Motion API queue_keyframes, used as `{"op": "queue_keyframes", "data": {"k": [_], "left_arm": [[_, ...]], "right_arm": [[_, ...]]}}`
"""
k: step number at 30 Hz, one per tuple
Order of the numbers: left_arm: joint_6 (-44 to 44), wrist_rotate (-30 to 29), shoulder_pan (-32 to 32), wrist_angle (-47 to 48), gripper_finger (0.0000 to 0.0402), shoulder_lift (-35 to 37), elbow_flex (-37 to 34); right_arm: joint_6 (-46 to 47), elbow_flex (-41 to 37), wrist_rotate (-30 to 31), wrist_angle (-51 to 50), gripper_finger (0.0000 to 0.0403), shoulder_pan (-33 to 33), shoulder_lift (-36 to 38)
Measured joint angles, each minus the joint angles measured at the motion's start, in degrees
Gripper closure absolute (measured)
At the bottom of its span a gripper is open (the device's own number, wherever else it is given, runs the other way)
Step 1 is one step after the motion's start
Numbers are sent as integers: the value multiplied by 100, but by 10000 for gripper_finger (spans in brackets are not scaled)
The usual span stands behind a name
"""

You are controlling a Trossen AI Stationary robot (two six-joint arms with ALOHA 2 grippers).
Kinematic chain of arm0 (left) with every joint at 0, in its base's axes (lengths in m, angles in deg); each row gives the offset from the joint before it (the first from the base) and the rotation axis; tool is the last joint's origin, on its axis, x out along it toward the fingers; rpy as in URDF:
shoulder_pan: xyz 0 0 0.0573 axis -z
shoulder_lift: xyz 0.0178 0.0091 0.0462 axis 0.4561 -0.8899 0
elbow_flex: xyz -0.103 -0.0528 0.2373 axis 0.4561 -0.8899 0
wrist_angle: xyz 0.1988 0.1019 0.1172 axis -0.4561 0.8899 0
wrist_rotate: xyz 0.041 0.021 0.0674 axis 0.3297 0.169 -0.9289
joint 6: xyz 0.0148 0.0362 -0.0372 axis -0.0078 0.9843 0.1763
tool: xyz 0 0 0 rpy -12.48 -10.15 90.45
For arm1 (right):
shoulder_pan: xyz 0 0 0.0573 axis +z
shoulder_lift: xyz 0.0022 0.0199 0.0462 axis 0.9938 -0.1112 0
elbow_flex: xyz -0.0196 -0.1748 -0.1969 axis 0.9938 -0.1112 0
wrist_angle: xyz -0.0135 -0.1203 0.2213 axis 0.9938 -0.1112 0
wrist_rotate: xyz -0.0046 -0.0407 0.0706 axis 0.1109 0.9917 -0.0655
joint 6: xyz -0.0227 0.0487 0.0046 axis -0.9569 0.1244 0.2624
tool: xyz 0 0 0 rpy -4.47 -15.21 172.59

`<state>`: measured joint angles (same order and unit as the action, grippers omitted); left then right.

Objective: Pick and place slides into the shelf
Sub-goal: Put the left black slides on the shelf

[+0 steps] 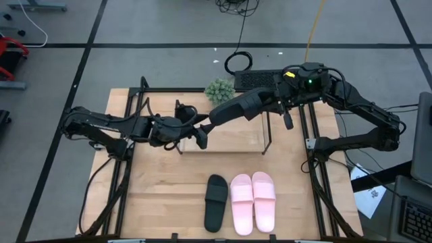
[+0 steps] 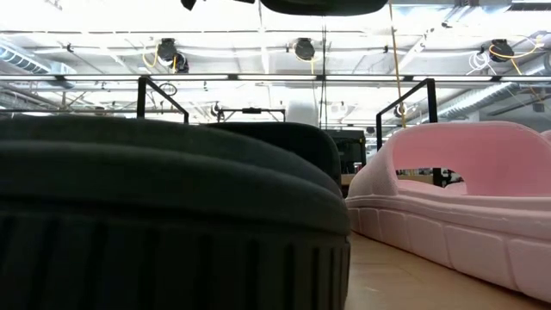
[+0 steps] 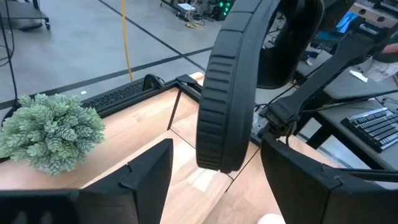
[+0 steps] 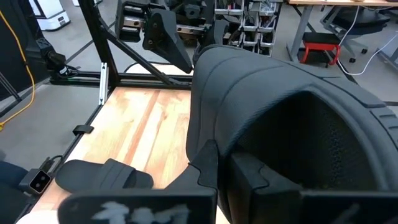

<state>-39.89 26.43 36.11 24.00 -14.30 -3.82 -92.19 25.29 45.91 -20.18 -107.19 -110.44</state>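
So on the left side, the left gripper [image 1: 197, 137] hangs over the near left corner of the shelf [image 1: 223, 145] with its fingers [image 3: 146, 177] partly open and the near end of a black slide between them. Just right of it that slide [image 1: 236, 108] is up in the air above the shelf, tilted, with the right gripper [image 1: 280, 101] clamped shut on its far end. Down at the front of the tabletop [image 1: 162, 196] sit the other three slides, side by side: a black one [image 1: 215, 202], then the pink pair [image 1: 254, 201].
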Motion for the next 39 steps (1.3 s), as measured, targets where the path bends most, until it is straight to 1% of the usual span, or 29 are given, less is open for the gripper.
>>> {"op": "queue_keyframes", "data": {"k": [8,11,14,23,28,31,33,37,38,39], "left_arm": [[123,5,0,-235,153,0,0],[141,24,0,-275,153,0,0],[130,59,0,-287,153,-9,0],[104,83,-34,-323,153,-192,-9],[81,-55,-69,-379,160,-174,-1],[81,-55,-48,-298,192,-181,-2],[79,-51,-48,-222,231,-179,-2],[46,-52,-61,-170,330,-264,-2],[72,-52,-61,-181,347,-262,-2],[134,-57,-61,-218,347,-252,-2]], "right_arm": [[183,-1,-9,115,403,2,-9],[240,-1,-145,114,403,2,-40],[251,-1,-149,141,403,7,-75],[381,-1,-178,493,403,184,-420],[375,-1,-154,446,403,210,-496],[361,-1,-133,517,403,210,-475],[366,-1,-135,640,403,210,-456],[375,-1,-193,716,403,210,-452],[375,-3,-249,713,403,204,-455],[377,-3,-256,734,403,204,-457]]}}
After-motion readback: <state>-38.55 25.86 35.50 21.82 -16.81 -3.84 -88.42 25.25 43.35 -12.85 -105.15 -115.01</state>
